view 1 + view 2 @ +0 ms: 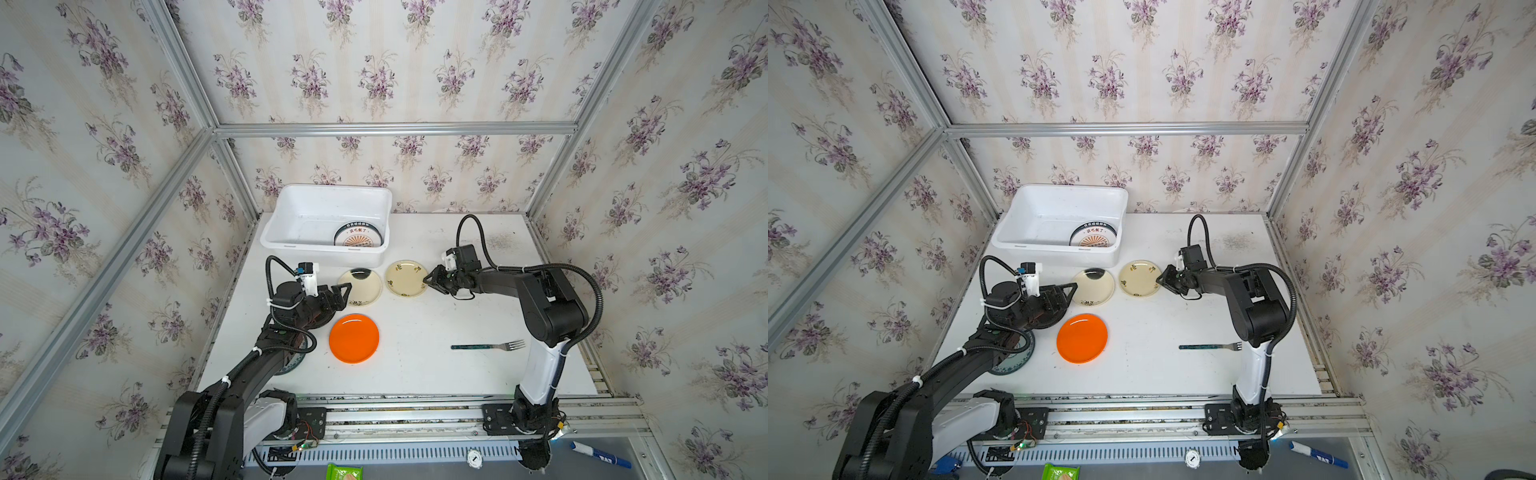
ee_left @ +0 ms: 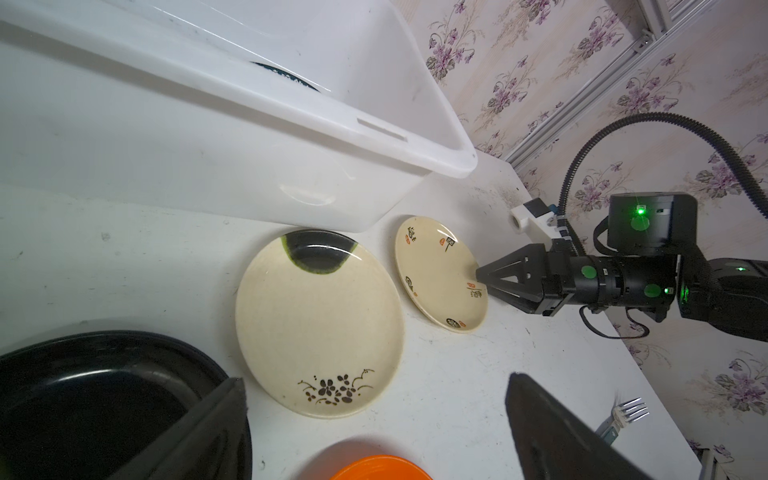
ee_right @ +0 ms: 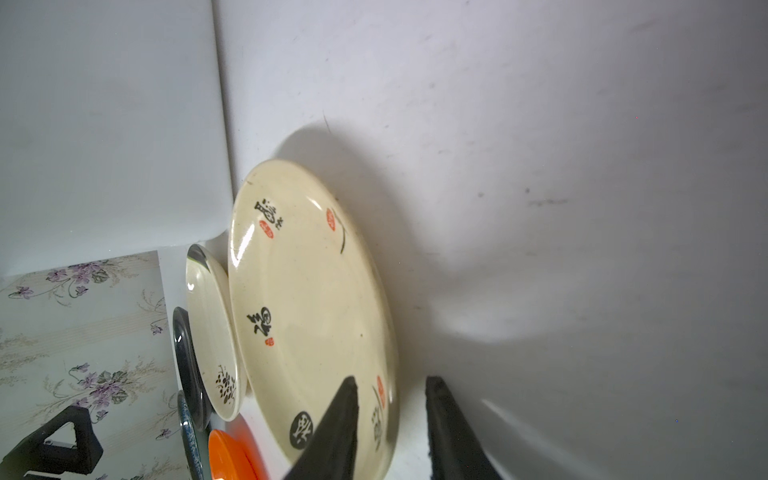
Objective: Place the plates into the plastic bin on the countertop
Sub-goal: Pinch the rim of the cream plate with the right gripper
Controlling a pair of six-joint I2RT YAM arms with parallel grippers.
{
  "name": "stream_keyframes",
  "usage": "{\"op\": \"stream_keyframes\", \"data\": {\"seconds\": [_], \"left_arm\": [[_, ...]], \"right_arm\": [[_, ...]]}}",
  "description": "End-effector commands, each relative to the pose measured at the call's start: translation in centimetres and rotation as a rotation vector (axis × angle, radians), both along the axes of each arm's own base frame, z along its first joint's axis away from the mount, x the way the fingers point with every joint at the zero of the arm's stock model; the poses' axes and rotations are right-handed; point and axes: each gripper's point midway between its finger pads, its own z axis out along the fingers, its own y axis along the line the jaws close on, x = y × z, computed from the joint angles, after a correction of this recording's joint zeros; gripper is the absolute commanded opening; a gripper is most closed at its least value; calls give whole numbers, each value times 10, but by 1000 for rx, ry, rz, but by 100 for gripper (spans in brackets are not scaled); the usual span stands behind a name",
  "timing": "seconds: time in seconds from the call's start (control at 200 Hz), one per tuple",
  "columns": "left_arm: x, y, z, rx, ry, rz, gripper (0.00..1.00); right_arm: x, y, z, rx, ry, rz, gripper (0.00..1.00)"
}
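With the countertop [image 1: 436, 374] read as a clock in both top views, twelve at the back wall, the plastic bin [image 1: 286, 243] stands at eleven. One plate lies in its five-o'clock corner: the sunburst plate [image 1: 358, 237].

Five more plates lie outside on the white, scuffed top. The dark-patch cream plate [image 1: 360, 287] and the calligraphy plate [image 1: 406, 279] sit side by side just in front of the bin. The orange plate [image 1: 354, 338] is at seven from centre and the black plate [image 2: 83, 386] at nine, beneath the left gripper [image 1: 343, 297]. The teal-ringed plate [image 1: 1013, 365] is at eight, mostly hidden under the left arm.

That makes six plates, one bin and one fork [image 1: 488, 345], which lies at four.

The left gripper hovers with its jaws spread wide, holding nothing. The right gripper [image 1: 428, 282] reaches in from three. Its jaws stand narrow, astride the calligraphy plate's rim — a strip of countertop shows between the rim and the outer finger.

Aluminium framing [image 1: 395, 129] edges the space, and purple-flowered wallpaper [image 1: 374, 75] encloses it on three sides.
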Motion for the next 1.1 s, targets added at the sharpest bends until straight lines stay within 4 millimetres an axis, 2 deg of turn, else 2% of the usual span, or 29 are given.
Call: {"op": "stream_keyframes", "data": {"seconds": [0.0, 0.34, 0.82, 1.094], "left_arm": [[3, 0, 5, 9, -20, -3, 100], [3, 1, 4, 11, -17, 1, 100], [1, 0, 6, 10, -27, -5, 100], [2, 0, 5, 9, -23, -2, 100]], "right_arm": [[1, 0, -2, -8, 4, 0, 30], [7, 3, -4, 10, 7, -2, 21], [1, -8, -8, -3, 31, -34, 0], [-5, -14, 0, -14, 24, -46, 0]]}}
